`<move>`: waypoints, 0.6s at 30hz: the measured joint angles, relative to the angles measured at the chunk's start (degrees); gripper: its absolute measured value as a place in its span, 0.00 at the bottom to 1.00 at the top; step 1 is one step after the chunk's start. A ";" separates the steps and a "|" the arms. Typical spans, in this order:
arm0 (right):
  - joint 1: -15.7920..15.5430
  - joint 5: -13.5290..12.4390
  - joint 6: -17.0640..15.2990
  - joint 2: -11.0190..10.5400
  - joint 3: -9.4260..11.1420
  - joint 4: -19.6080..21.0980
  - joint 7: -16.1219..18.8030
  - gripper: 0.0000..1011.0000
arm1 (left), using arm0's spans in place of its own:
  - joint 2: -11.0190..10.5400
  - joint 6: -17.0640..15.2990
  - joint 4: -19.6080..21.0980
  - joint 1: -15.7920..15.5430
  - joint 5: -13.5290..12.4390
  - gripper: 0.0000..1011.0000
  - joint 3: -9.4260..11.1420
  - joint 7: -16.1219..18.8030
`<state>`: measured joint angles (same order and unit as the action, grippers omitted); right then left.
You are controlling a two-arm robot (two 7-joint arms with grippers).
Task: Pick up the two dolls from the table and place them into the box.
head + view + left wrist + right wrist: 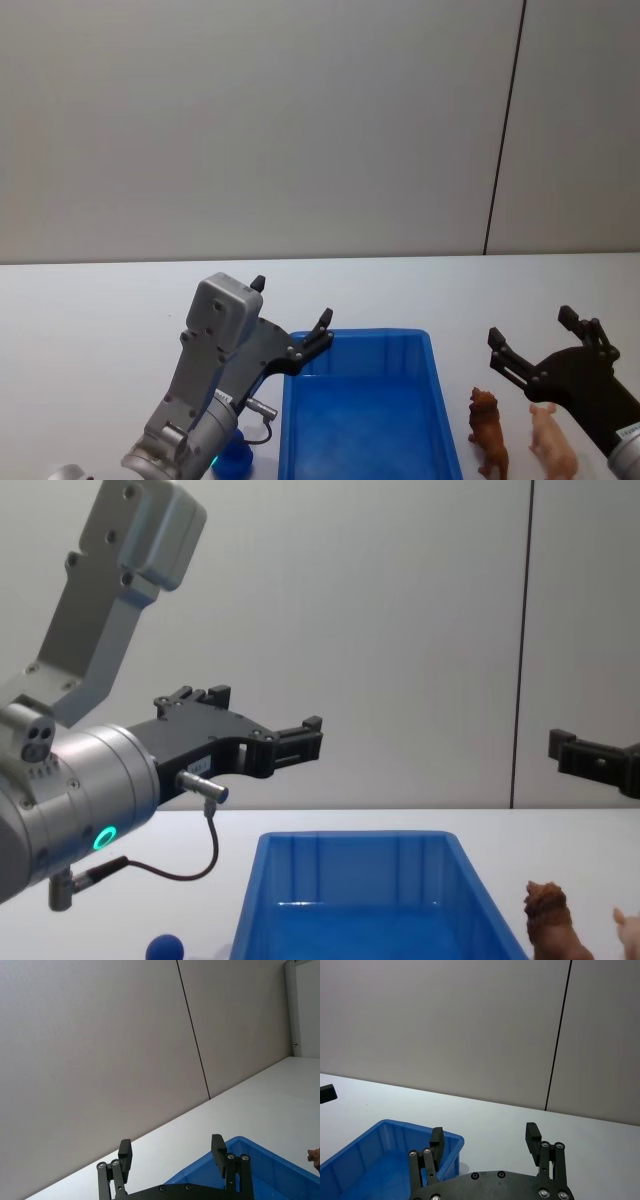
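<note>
- Left gripper [291,302] [171,1146] [258,716] is held in the air over the far left corner of the box [360,420] [280,1172] [375,1157] [350,905]. In the chest view it sits well above the rim.
- Its jaws are spread wide with nothing between them, and the left wrist view shows both black fingers [125,1150] well apart.
- Right gripper [532,328] [485,1134] is to the right of the box, up off the counter [90,320], over the area just beyond the two dolls. In the chest view one finger comes in at the right edge, high above the counter.
- Right jaws are also spread and hold nothing. In the right wrist view the fingers [532,1135] stand apart, with the box corner below one of them.
- Brown doll [488,430] [550,920] stands upright on the counter just beside the box's right wall, outside it. I cannot tell whether it touches the wall.
- Pink pig doll [553,440] [630,930] stands on the counter to the right of the brown one, close to it but apart. It lies under the right gripper's arm and is cut off by the edge in the chest view.
- The bright blue box rests on the counter between the two arms, open side up.
- Small blue ball [235,455] [165,947] is on the counter just left of the box, partly hidden behind the left arm in the head view.
</note>
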<state>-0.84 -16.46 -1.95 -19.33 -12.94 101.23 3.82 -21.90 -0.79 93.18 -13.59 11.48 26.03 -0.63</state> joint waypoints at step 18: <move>0.00 0.00 0.00 0.00 0.00 0.00 0.00 0.99 | 0.00 0.00 0.00 0.00 0.00 0.99 0.00 0.00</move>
<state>-0.84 -16.46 -1.95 -19.33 -12.94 101.23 3.82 -21.90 -0.79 93.17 -13.59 11.48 26.02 -0.63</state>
